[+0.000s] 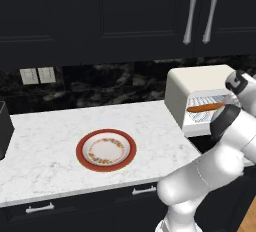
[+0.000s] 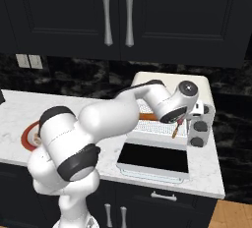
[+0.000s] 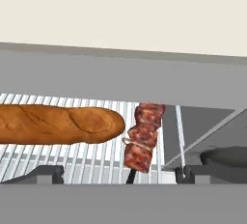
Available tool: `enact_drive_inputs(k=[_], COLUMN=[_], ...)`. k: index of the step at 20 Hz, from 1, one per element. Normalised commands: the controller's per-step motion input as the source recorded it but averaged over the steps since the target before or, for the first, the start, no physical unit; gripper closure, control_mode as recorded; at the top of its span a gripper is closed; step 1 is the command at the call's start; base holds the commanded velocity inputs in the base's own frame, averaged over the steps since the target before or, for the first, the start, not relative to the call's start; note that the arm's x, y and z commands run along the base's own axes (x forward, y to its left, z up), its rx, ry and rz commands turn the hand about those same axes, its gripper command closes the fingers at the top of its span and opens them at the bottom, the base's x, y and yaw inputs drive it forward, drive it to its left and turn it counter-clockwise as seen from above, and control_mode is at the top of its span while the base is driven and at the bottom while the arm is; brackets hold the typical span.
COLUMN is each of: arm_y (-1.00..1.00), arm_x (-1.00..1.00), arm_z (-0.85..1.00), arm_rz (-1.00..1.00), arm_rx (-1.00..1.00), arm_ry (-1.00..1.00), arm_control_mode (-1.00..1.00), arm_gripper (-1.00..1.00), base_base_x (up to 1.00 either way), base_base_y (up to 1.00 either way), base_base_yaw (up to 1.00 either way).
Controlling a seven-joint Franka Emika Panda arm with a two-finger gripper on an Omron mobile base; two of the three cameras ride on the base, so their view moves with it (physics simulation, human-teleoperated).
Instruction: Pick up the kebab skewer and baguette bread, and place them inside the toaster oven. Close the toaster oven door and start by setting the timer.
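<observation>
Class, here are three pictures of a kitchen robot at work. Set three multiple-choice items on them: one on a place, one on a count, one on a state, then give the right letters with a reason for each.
1. Where does the baguette bread lie?
A. On the plate
B. On the wire rack inside the toaster oven
C. On the floor

2. How many silver handles show on the upper cabinet doors?
A. Two
B. Four
C. None

3. How does the toaster oven door stand?
A. Shut
B. Folded down open
C. Taken off

Answers:
1 B: the baguette bread rests on the wire rack of the toaster oven, beside the kebab skewer; the plate holds no food.
2 A: two handles hang side by side.
3 B: the toaster oven door lies flat in front of the oven, glass up.
</observation>
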Motion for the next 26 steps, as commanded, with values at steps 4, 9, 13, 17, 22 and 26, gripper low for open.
enact_drive_inputs(k=[4, 9, 13, 17, 22, 26], arm_y=[0.06, 0.07, 0.26, 0.37, 0.40, 0.08], arm_x=[-0.71, -1.00, -0.72, -0.39, -0.09, 0.00], arm_z=[0.26, 0.06, 0.00, -0.17, -0.63, -0.50], arm_rz=[-0.02, -0.13, -0.21, -0.24, -0.19, -0.06], arm_rx=[0.00, 0.00, 0.03, 0.03, 0.00, 0.00], arm_ry=[0.00, 0.11, 0.20, 0.22, 0.03, 0.00], arm_control_mode=[-1.00, -1.00, -1.00, -1.00, -1.00, -1.00], arm_gripper=[-1.00, -1.00, -1.00, -1.00, -1.00, -1.00], base_base_x=[0.00, 0.00, 0.00, 0.00, 0.00, 0.00], base_base_y=[0.00, 0.00, 0.00, 0.00, 0.00, 0.00], base_base_yaw=[0.00, 0.00, 0.00, 0.00, 0.00, 0.00])
